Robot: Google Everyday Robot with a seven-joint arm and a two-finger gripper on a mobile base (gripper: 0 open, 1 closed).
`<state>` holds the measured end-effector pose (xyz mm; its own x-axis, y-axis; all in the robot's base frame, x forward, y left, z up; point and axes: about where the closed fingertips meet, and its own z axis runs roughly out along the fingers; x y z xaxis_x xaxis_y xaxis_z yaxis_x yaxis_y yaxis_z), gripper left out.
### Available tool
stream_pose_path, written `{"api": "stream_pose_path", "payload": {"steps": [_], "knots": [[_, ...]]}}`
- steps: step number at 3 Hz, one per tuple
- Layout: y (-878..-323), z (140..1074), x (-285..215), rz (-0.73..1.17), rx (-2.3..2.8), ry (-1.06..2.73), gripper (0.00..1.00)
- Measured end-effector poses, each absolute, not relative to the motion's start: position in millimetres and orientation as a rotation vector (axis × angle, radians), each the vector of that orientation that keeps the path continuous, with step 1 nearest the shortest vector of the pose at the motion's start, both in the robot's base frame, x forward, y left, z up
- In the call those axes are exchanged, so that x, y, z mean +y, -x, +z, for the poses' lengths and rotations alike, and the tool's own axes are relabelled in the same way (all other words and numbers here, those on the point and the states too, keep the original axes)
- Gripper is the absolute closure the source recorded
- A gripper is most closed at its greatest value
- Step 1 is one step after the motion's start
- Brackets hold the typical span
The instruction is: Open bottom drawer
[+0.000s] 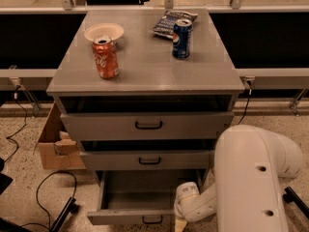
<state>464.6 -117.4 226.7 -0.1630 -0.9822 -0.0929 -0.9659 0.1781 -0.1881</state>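
Observation:
The grey cabinet [145,76] has three drawers. The bottom drawer [130,217] is pulled out, and its plain grey inside [140,190] shows. Its small black bar handle [152,220] sits on the front, near the frame's lower edge. My gripper [179,224] is at the bottom edge of the view, by the right end of that drawer front, just right of the handle. It is mostly cut off below the white wrist [189,199]. The middle drawer [147,160] and the top drawer [147,125] each stand slightly out.
My white arm [251,182] fills the lower right, in front of the cabinet's right side. On the top stand a red can [105,57], a white bowl [103,31], a blue can [181,38] and a chip bag [169,22]. A cardboard box [54,141] and cables [48,187] lie on the floor at left.

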Motion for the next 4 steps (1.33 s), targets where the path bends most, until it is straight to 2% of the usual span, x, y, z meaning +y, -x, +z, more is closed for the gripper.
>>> {"api": "stream_pose_path", "payload": {"steps": [4], "knots": [[-460,181,-126,-0.090,2.370,1.911,0.00]]}}
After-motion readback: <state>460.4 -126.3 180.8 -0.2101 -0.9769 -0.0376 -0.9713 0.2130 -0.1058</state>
